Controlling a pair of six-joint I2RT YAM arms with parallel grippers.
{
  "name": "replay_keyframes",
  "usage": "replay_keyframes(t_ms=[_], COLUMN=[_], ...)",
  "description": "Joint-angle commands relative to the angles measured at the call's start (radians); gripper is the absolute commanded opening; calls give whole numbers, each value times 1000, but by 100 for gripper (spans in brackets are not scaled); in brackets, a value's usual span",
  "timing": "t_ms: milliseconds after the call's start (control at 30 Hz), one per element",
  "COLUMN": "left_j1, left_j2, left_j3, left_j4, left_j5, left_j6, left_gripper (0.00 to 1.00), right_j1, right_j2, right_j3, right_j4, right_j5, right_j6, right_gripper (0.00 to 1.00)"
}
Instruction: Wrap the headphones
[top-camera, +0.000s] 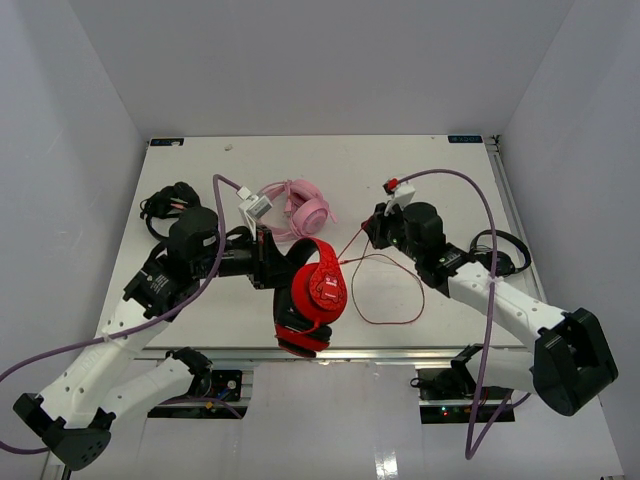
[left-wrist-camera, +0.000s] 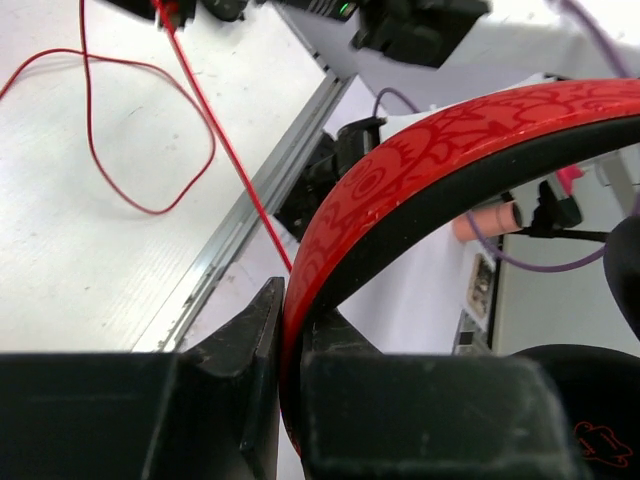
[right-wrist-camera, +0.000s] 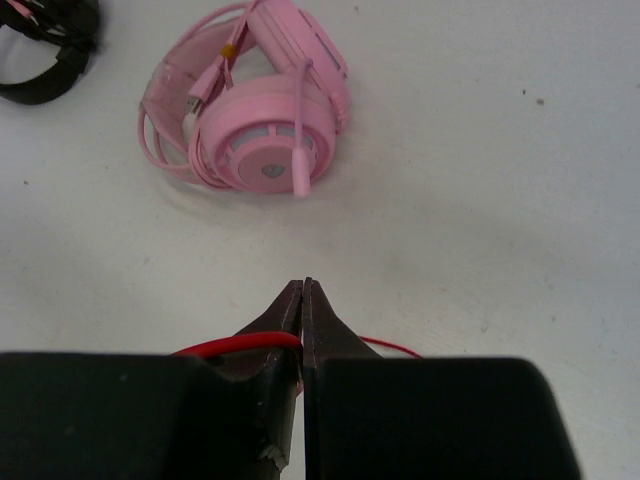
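The red headphones (top-camera: 315, 295) with black pads hang at the table's near edge. My left gripper (top-camera: 272, 262) is shut on their red headband (left-wrist-camera: 420, 170), black inner band toward the right finger. The thin red cable (top-camera: 385, 290) runs from the headphones up to my right gripper (top-camera: 372, 228) and loops on the table; the loop also shows in the left wrist view (left-wrist-camera: 140, 130). My right gripper (right-wrist-camera: 303, 300) is shut on the cable (right-wrist-camera: 235, 346), which passes between its jaws.
Pink headphones (top-camera: 300, 207) lie behind the red ones, in front of my right gripper (right-wrist-camera: 265, 110). Small black headphones (top-camera: 495, 258) lie at the right. A black bundle (top-camera: 165, 200) sits at the far left, also seen in the right wrist view (right-wrist-camera: 45, 55).
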Motion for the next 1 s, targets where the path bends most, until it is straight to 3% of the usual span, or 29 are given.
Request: replay_keyframes(t_ms=[0,300,467,767,967], left_j1=[2,0,-23,-66,-69], left_j2=[9,121,240,387,465], left_j3=[8,14,31,105,131], left_j4=[-105,-210,-223,-243,-251], left_j5=[-81,-420,-572,-842,-1016], left_j6=[130,215,231,161,98], left_gripper=[0,0,0,0,0], right_j1=[-44,-67,-65,-52,20], right_j2=[4,72,112,135,145], right_j3=[165,516,640,654,620], right_j4=[-129,-478,-573,-612,-601], right_j5=[-17,-180,-231,-387,-498], right_j6=[-72,-190,-225,-209,-202], right_gripper=[8,8,8,8,8])
